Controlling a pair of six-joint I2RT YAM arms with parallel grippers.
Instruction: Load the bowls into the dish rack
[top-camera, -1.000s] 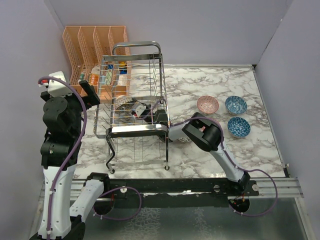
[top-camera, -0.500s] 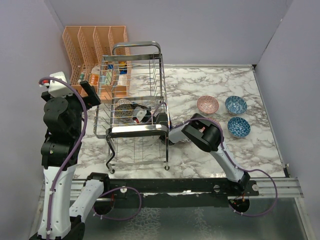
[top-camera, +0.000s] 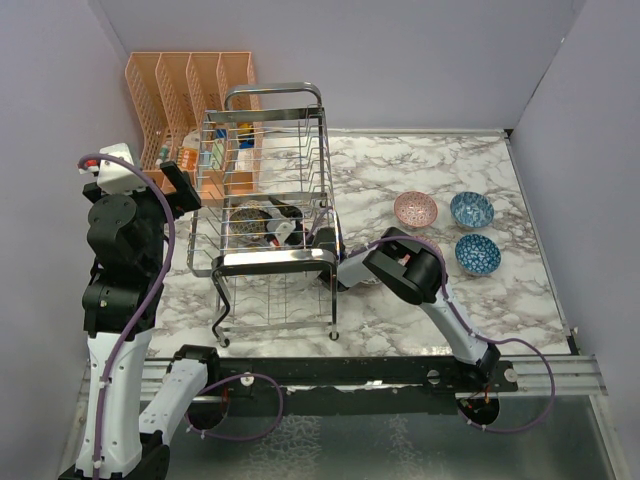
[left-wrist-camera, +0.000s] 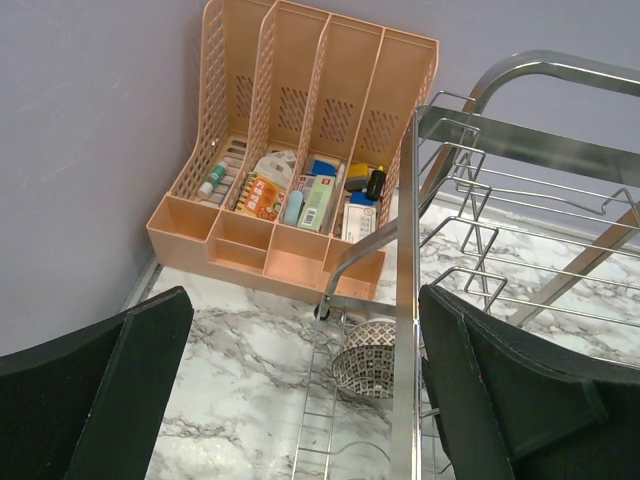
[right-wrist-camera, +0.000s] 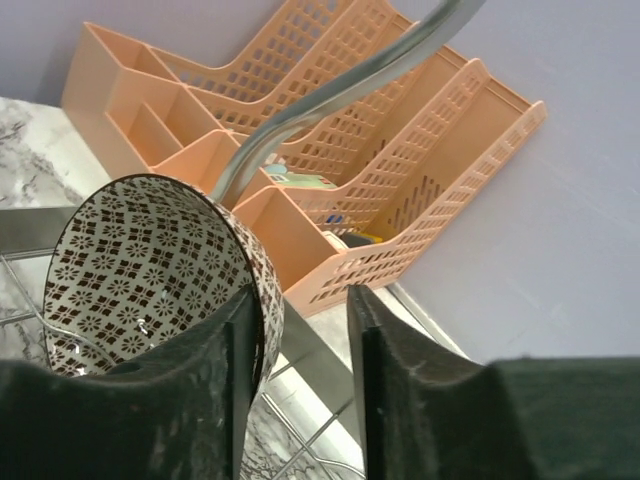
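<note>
Right gripper (right-wrist-camera: 303, 295) inside the dish rack (top-camera: 275, 260), jaws slightly parted, black-and-white bowl (right-wrist-camera: 140, 260) touching one finger, unclamped; left gripper (left-wrist-camera: 300, 300) wide open, empty, at rack's 9 o'clock.

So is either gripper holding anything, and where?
Left gripper: nothing. Right gripper straddles the black-and-white bowl at its rim, one finger inside, but a gap shows outside, so not clamped.

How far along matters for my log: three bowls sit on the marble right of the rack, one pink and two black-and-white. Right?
No. The top external view shows the pink bowl, a far blue bowl and a near blue bowl, none black-and-white, on the marble right of the dish rack.
</note>
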